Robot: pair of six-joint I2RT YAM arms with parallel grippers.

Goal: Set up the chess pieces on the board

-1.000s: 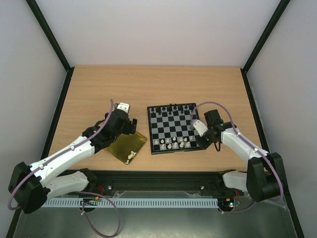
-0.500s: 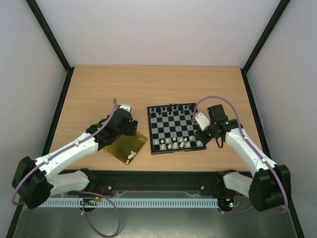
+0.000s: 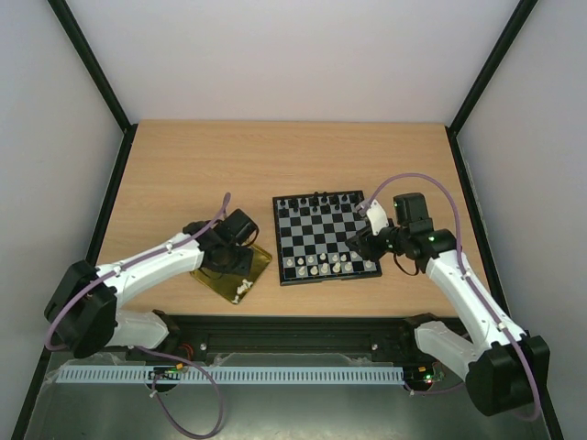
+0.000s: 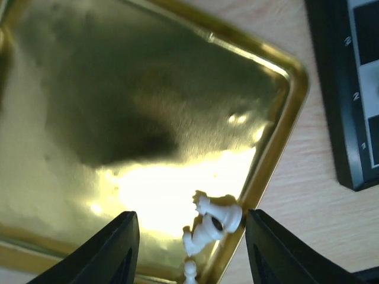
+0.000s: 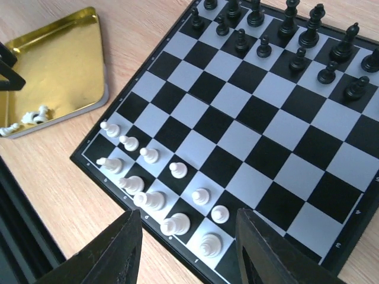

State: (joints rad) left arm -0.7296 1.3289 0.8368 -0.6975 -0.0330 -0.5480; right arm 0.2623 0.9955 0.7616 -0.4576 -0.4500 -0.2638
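The board (image 3: 316, 235) lies mid-table, with black chessmen along its far rows. Several white chess pieces (image 5: 177, 170) stand in its two near rows. More white pieces (image 4: 218, 216) lie tipped in the near corner of the gold tray (image 4: 148, 89); they also show as small white pieces (image 3: 243, 289) from above. My left gripper (image 4: 189, 251) hangs open low over that corner, its fingers either side of the pieces without touching them. My right gripper (image 5: 189, 251) is open above the board's near edge, holding nothing.
The gold tray (image 3: 220, 275) sits just left of the board, tilted diamond-wise near the table's front edge. Black chessmen (image 5: 290, 41) fill the board's far side. Bare wooden table (image 3: 275, 156) stretches behind both, with dark frame posts at the sides.
My left gripper has swung down over the tray's near corner and its jaws have narrowed. My right gripper has opened and drawn up and back from the board's near right squares.
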